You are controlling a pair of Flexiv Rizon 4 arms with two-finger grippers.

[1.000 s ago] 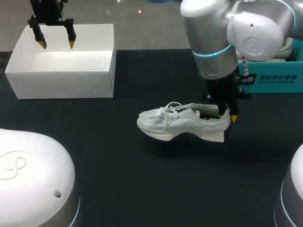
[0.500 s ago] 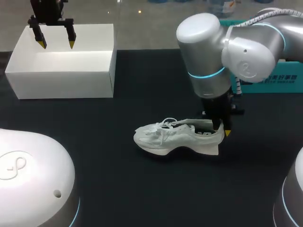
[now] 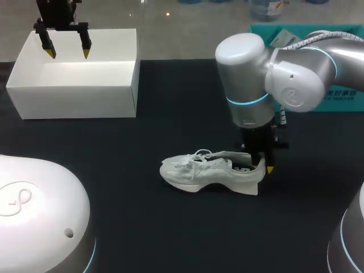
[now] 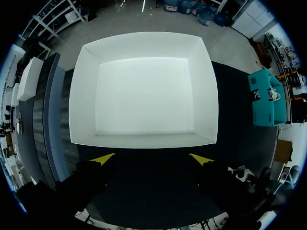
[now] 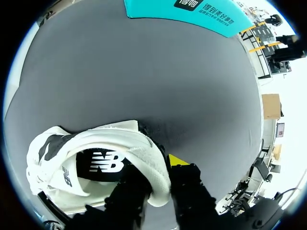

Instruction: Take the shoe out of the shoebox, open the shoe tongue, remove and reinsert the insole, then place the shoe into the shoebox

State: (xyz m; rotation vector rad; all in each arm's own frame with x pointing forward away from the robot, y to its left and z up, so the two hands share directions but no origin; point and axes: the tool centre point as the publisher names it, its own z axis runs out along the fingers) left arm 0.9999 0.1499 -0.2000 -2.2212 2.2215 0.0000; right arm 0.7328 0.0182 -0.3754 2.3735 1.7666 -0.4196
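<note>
My right fingers are clamped on the heel collar of the white shoe, one inside and one outside. It sits mid-worktop, well apart from the shoebox. My left fingers hang apart over that box. The shoe looks light, with a soft upper and a stiffer sole, so the padded heel rim seems the firmest hold.

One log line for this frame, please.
shoe: outside box | right gripper: shut on shoe heel | left gripper: open, above box | box: empty
</note>
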